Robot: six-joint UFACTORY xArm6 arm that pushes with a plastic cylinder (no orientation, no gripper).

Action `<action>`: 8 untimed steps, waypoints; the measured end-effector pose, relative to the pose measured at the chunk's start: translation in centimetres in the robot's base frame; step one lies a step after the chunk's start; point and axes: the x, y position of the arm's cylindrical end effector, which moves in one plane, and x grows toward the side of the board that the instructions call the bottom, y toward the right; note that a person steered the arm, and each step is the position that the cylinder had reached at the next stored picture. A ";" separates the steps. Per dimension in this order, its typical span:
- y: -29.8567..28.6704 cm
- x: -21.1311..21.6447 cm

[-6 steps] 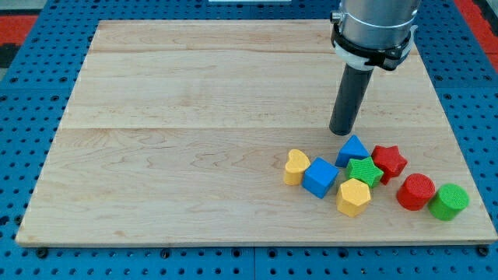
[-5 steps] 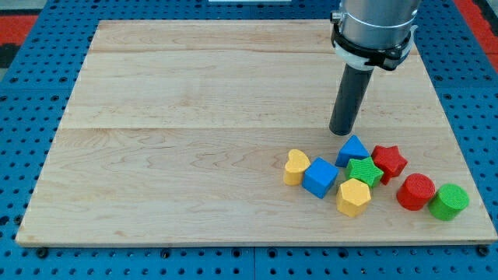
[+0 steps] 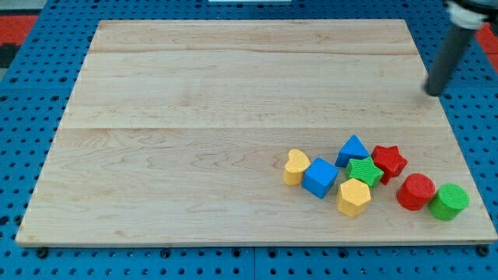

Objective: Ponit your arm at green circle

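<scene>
Green circle far from my tip

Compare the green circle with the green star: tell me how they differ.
The green circle is a plain round cylinder; the green star has points. The circle sits at the cluster's right end, touching only the red circle; the star is hemmed in by the blue triangle, red star and yellow hexagon. My tip is far from both. Both are green.

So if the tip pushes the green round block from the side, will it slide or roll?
The green round block stands on its flat end, so it would likely slide, not roll. It sits near the board's edge, so it could fall off. My tip is far from it.
</scene>
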 end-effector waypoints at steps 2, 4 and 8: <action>1.4 9.6; -1.5 21.4; -2.6 20.2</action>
